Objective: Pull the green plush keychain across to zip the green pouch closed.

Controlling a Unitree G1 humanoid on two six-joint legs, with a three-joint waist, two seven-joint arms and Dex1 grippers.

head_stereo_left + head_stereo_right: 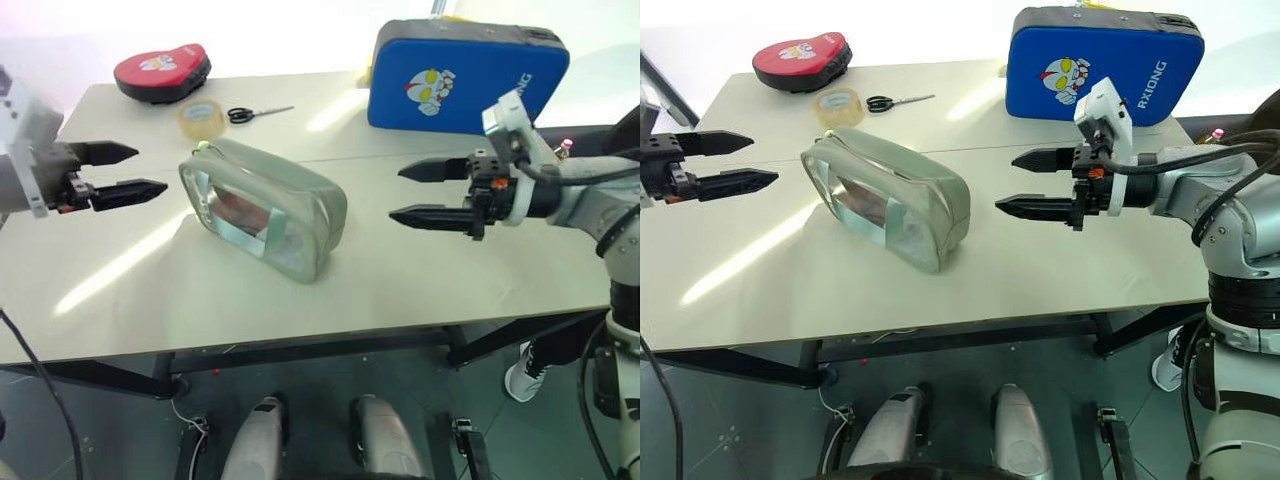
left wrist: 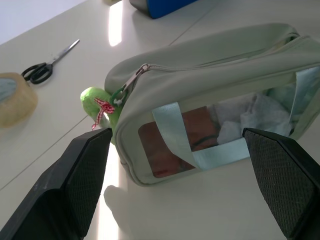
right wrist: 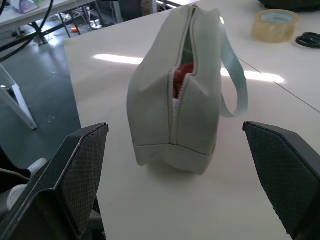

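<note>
Item 1: green pouch, lying on the pale surface between the 2 tools, clear window with pale mint trim facing the robot. Reddish and white contents show through the window. The zipper along its top gapes at the end nearer the right tool, with red contents visible in the gap; a pale mint strap loops off its side.

Item 2: green plush keychain, lime, fuzzy, with a small red-and-white ribbon. It hangs from the zipper pull at the pouch end nearest the left tool, just beside that tool's fingertips and not touching them.

Item 3: left tool, released, its 2 black fingers spread, held apart from the pouch and pointing at its keychain end.

Item 4: right tool, released, 2 black fingers spread wide, held near the opposite end of the pouch, clear of it, grasping nothing.

Item 5: roll of tape, beyond the left tool, past the pouch.

Item 6: scissors, black handles, just beside the tape.

Item 7: red pad, at the far edge of the surface.

Item 8: blue cartoon-printed pad, upright, beyond the right tool.
</note>
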